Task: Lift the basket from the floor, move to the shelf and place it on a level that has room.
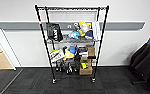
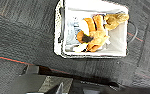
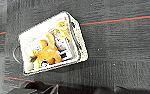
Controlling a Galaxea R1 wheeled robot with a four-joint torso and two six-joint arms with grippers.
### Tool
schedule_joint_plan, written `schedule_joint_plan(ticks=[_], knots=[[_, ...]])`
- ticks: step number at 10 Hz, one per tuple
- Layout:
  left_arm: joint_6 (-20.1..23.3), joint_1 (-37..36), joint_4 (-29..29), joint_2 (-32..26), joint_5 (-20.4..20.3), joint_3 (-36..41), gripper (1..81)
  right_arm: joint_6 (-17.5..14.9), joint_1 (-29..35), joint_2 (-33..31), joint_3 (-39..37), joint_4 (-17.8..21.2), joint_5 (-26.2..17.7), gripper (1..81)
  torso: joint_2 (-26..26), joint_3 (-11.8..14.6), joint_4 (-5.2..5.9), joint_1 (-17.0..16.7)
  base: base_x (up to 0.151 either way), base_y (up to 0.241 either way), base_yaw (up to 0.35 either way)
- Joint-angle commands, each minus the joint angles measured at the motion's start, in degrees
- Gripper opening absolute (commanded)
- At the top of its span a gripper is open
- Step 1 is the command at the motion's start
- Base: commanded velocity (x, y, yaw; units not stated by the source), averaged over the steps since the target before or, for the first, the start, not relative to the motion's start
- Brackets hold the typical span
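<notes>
Right now the basket (image 2: 91, 30) with its soft toys (image 2: 96, 35) sits flat on the dark floor (image 2: 23, 37) under both arms, so each tool should come straight down by a side; I cannot tell how open they are.

We cannot make out the blurred clutter on the lower tiers of the shelf (image 1: 72, 47); dark chairs (image 1: 146, 62) are cut off at the edge; the basket (image 2: 91, 30) is cropped in our left wrist view
</notes>
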Motion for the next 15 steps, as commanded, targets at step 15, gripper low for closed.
schedule_joint_plan(ticks=[15], knots=[[-0.19,-4.75,-1.09,-2.00,3.71,0.36,81.1,0.54,13.32,5.22,-3.03,2.28,-3.18,81.1,-28.96,-10.34,1.72,18.45,0.000,0.000,0.000]])
